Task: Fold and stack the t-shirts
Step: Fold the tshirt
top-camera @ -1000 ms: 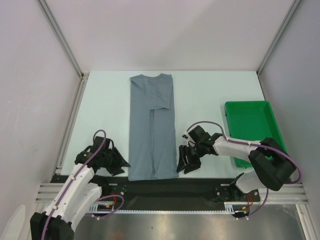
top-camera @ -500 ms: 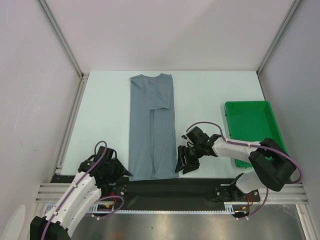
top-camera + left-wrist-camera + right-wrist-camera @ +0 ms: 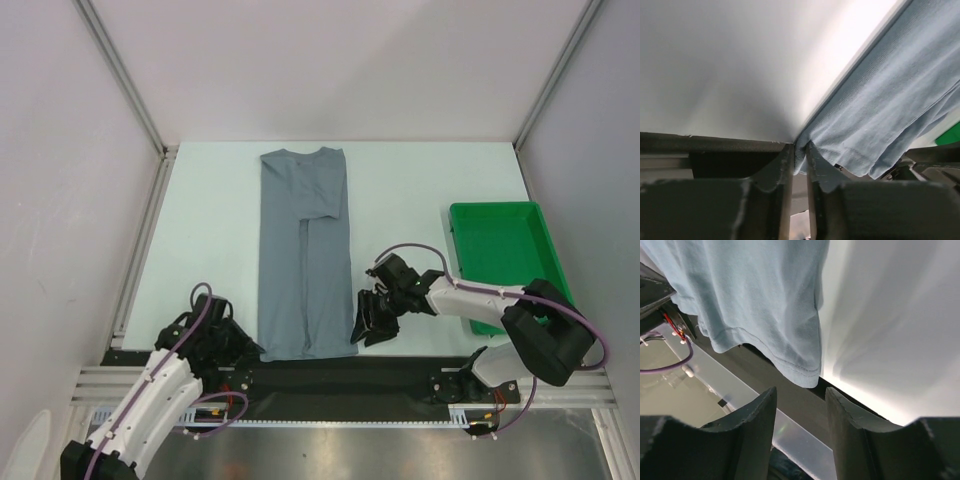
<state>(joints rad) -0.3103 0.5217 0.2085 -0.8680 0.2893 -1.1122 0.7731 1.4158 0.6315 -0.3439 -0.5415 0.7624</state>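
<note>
One slate blue-grey t-shirt (image 3: 305,255) lies folded lengthwise into a long strip down the middle of the table, neck at the far end. My left gripper (image 3: 248,350) is at its near left corner. In the left wrist view the left gripper (image 3: 799,150) is shut on the hem corner of the t-shirt (image 3: 890,100), with cloth pinched between the fingers. My right gripper (image 3: 365,325) sits beside the near right corner. It stands open in the right wrist view (image 3: 800,392), and the corner of the t-shirt (image 3: 755,300) lies just ahead of the fingertips, not between them.
A green plastic tray (image 3: 500,250) stands at the right, behind the right arm. A black strip (image 3: 400,375) runs along the near table edge, and the shirt's hem reaches onto it. Metal frame rails border the table on the left and right.
My left gripper has slid toward the shirt's near left corner and shut on the hem. The right gripper has barely moved.
</note>
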